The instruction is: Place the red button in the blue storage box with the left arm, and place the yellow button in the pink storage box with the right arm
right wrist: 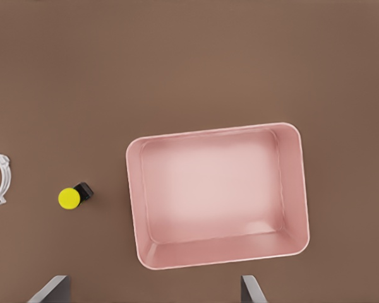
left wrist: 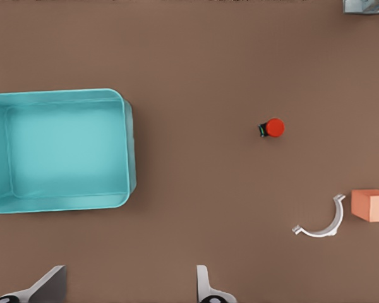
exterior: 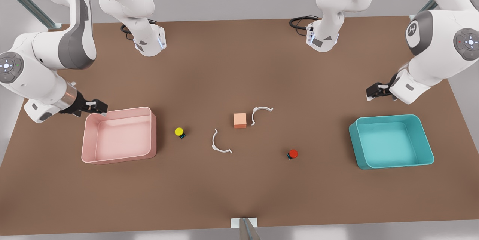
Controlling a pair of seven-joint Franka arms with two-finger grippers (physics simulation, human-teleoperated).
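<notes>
No legible text, numbers or brand names appear. One arm at the front view's right bears a round logo mark, unreadable.

You are looking at an evenly bright render: soft light from above leaves only faint, short shadows under the pale pink plastic tray on the matte brown tabletop. Nothing glares, and edges beside that tray stay sharp.

Blue storage box cut by frame edge.
</notes>
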